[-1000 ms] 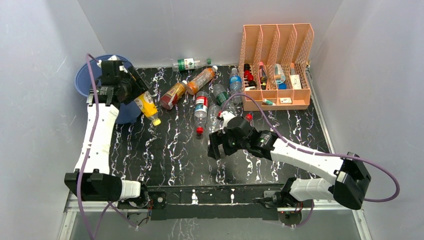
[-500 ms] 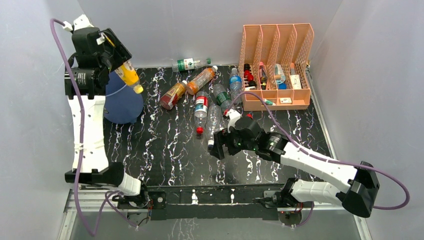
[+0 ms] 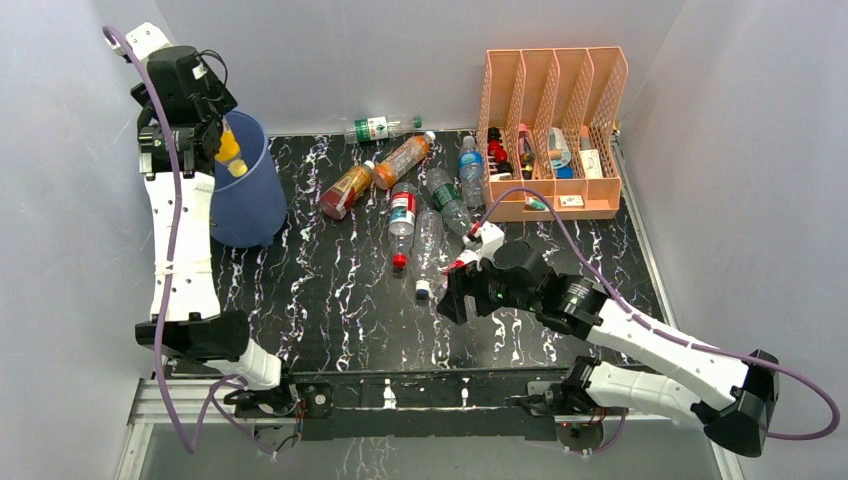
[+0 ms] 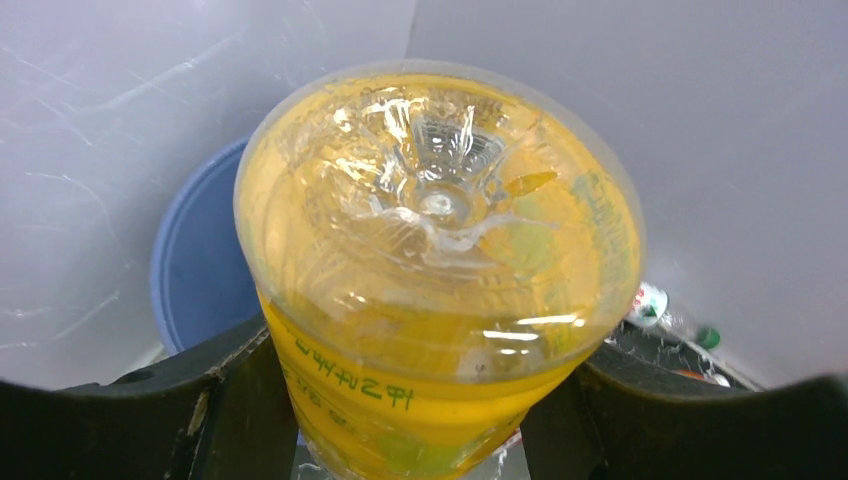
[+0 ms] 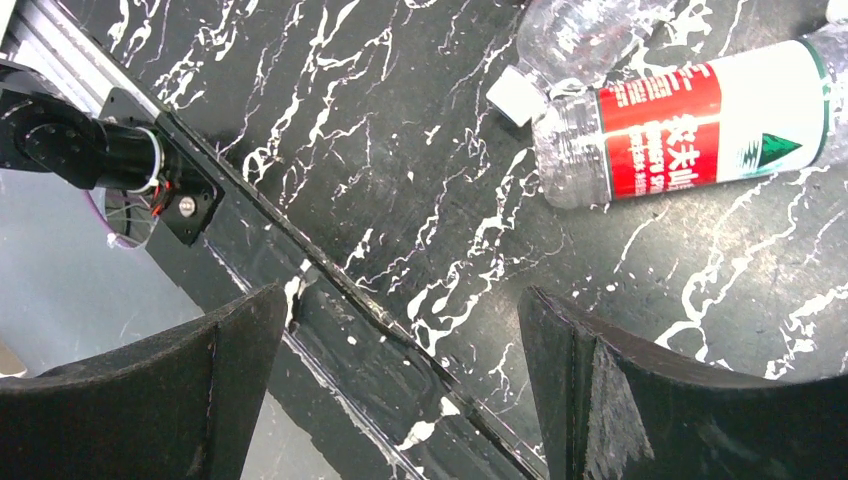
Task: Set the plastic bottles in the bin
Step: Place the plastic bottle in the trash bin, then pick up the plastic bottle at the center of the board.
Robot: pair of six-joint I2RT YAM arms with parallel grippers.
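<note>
My left gripper (image 3: 212, 135) is shut on a yellow plastic bottle (image 3: 231, 152), which points cap-down into the mouth of the blue bin (image 3: 248, 205) at the back left. In the left wrist view the bottle's base (image 4: 440, 240) fills the frame between both fingers (image 4: 200, 400), with the bin's rim (image 4: 195, 270) behind it. Several more plastic bottles lie mid-table: two orange ones (image 3: 347, 189), a red-labelled one (image 3: 403, 208) and a clear one with a white cap (image 3: 428, 250). My right gripper (image 3: 455, 297) hovers open and holds nothing, near the red-labelled bottle (image 5: 690, 125).
A peach file organizer (image 3: 555, 130) with small bottles stands at the back right. A green-labelled bottle (image 3: 375, 127) lies against the back wall. White walls close in on both sides. The table's front rail (image 5: 320, 290) runs along its near edge.
My left arm lifted the yellow bottle from beside the bin to over its mouth and tipped it cap-down. My right arm drifted right and nearer, still open.
</note>
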